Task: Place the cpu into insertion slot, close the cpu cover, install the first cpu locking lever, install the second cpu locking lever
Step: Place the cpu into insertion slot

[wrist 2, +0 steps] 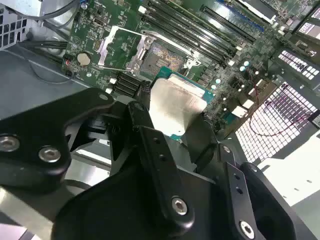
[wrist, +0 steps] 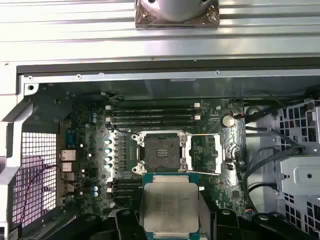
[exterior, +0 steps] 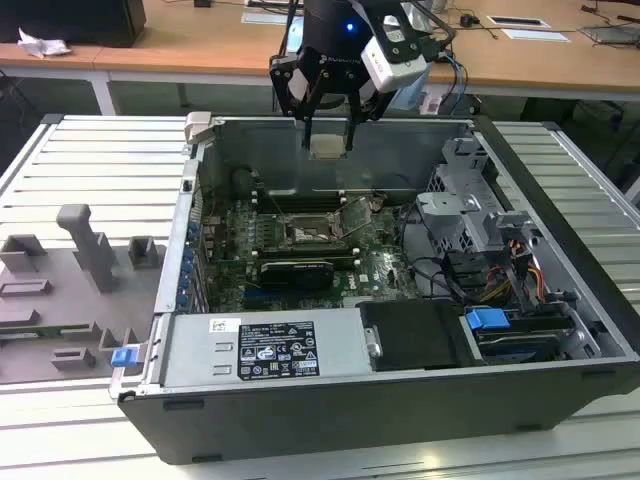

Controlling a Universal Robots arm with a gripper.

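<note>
My gripper [exterior: 328,138] hangs above the open computer case, shut on the cpu [exterior: 328,147], a small silver-topped square chip held flat between the two fingers. In both wrist views the cpu [wrist: 170,205] [wrist 2: 175,107] sits between the black fingers [wrist 2: 145,120], above the motherboard and apart from it. The insertion slot [wrist: 161,151] [wrist 2: 162,56] [exterior: 310,235] is a dark square recess with a silvery rim, and it holds nothing. The cpu cover [wrist 2: 134,57] [exterior: 352,213] stands swung open beside the slot.
Long black memory slots [wrist: 150,115] lie beside the socket. A black graphics card [exterior: 295,272] and the power supply [exterior: 265,350] sit toward the case front. A drive cage with cables [exterior: 470,215] is at the exterior view's right. Grey fixtures [exterior: 90,250] stand outside the case.
</note>
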